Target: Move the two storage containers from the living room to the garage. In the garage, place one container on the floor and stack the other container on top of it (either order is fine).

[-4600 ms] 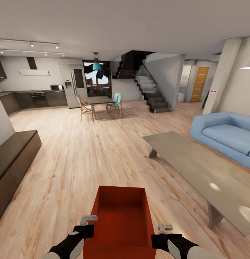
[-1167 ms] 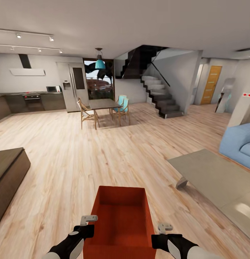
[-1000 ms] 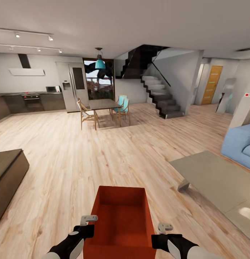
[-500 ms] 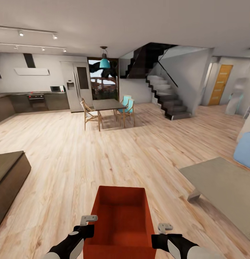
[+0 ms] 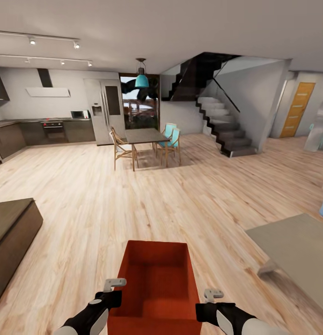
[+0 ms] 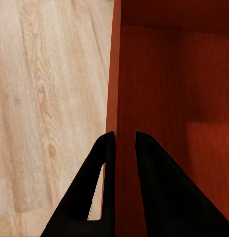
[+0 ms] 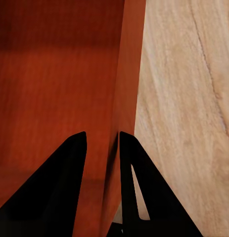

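Observation:
One orange-red storage container (image 5: 154, 284) hangs low in the head view, open top up, carried between both arms over the living room's light wood plank floor (image 5: 133, 200). My left gripper (image 6: 122, 140) is shut on the container's left wall (image 6: 114, 74), one black finger on each side of it. My right gripper (image 7: 102, 139) is shut on the right wall (image 7: 131, 74) in the same way. In the head view the left gripper (image 5: 112, 291) and right gripper (image 5: 210, 302) sit at the bin's near corners. The garage is out of view.
A low grey coffee table (image 5: 296, 251) stands at the right. A dark low cabinet (image 5: 12, 232) sits at the left. Ahead are a dining table with chairs (image 5: 145, 144), a kitchen wall (image 5: 50, 121), a staircase (image 5: 222, 125) and an orange door (image 5: 296, 109).
The whole view has advanced and turned left: the sofa slid out at the right, the coffee table moved right, the dining table drew nearer. The container and both grippers keep the same hold.

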